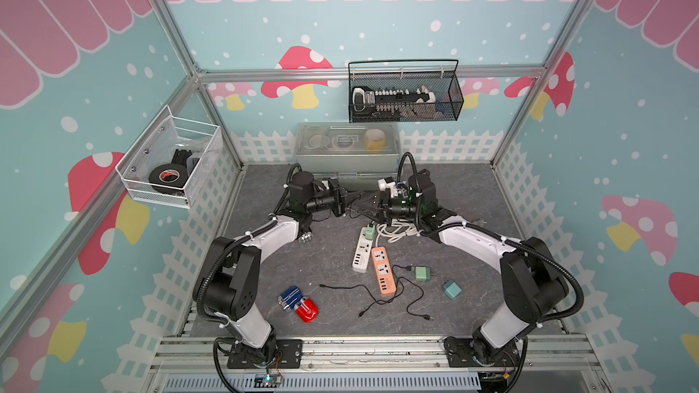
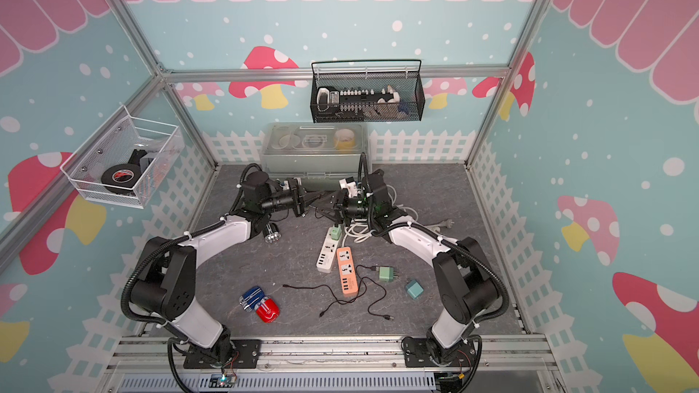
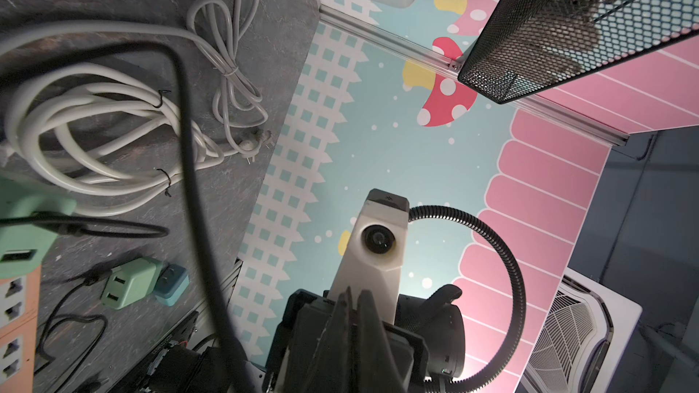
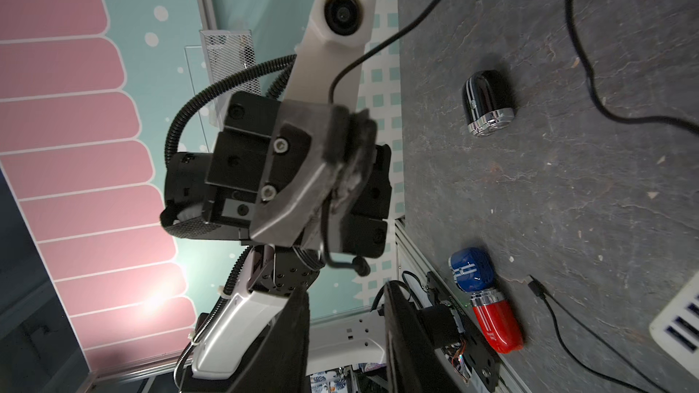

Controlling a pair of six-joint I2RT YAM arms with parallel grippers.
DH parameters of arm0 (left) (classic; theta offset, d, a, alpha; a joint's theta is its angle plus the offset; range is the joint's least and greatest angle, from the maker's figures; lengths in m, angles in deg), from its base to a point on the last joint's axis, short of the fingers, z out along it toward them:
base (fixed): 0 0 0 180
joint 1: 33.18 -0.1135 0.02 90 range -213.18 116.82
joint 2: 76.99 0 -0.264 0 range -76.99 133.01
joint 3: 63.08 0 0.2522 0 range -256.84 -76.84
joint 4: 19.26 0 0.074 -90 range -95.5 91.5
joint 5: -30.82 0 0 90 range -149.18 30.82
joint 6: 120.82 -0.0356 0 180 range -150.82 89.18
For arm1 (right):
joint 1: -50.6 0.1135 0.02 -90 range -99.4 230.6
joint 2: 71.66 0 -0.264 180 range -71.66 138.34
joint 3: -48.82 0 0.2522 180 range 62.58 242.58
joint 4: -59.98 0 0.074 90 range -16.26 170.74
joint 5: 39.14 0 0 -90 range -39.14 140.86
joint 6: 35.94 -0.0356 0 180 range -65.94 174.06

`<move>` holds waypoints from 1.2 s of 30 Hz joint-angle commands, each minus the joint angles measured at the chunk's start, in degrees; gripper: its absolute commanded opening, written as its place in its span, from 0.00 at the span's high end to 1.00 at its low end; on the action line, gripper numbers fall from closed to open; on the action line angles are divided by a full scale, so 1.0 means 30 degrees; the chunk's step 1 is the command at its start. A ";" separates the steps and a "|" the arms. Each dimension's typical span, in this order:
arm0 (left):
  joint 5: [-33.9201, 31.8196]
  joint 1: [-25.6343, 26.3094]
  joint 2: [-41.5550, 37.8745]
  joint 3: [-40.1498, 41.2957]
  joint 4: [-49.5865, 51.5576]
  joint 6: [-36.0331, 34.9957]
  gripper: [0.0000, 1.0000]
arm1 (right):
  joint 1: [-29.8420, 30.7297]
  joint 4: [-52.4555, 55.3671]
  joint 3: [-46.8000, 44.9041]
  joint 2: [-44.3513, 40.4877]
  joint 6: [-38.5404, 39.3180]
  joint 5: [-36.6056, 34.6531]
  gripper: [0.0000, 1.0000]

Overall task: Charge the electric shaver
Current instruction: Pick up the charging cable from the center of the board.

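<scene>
Left gripper, at 12 o'clock on the table, is clamped on a black cable. Right gripper faces it; its jaws are partly open; I cannot tell whether they are moving. Black shaver lies at 9 o'clock, blue shaver and red shaver at 7; the red shaver's lettering is too small to read.

Tabletop: matt grey, rough, stone-like. On it: black shaver, glossy shell, chrome head; red shaver, glossy plastic; orange strip, smooth matt plastic; cable, matt black rubber. Above it, basket: black metal mesh.
</scene>
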 commanded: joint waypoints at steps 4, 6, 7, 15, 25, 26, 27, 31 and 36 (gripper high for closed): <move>0.0633 0.0362 0.0571 -0.0763 -0.0046 0.0114 1.00 | 0.0163 -0.1070 0.1017 0.0691 0.0014 -0.0373 0.76; 0.0659 0.0393 0.0626 -0.0732 -0.0050 0.0136 1.00 | 0.0139 -0.1156 0.1076 0.0776 -0.0009 -0.0414 0.79; 0.0677 0.0394 0.0629 -0.0716 -0.0032 0.0125 1.00 | 0.0148 -0.1170 0.1026 0.0733 0.0020 -0.0494 0.82; -0.0012 0.0100 0.0173 -0.0611 0.0179 -0.0048 0.94 | 0.0078 -0.2183 0.0248 0.0425 -0.0474 -0.0758 1.00; -0.3582 -0.1079 -0.4524 -0.0312 0.8926 -0.6465 0.56 | 0.0017 -0.3083 -0.1151 -0.1004 -0.2516 -0.4098 1.00; -0.3512 -0.1064 -0.4724 -0.0302 0.9646 -0.7106 0.56 | 0.0016 -0.3081 -0.1066 -0.0926 -0.2883 -0.4258 1.00; -0.3575 -0.1050 -0.4992 -0.0279 1.0571 -0.7910 0.56 | 0.0019 -0.2908 -0.0907 -0.0838 -0.3267 -0.4266 1.00; -0.3343 -0.1014 -0.5589 0.0100 1.1459 -0.9453 0.56 | 0.0008 -0.2447 -0.0604 -0.0739 -0.4457 -0.4569 1.00; -0.3849 -0.0875 -0.5588 0.0371 1.1009 -0.9354 0.57 | 0.0005 -0.2170 -0.0232 -0.0654 -0.5511 -0.4657 1.00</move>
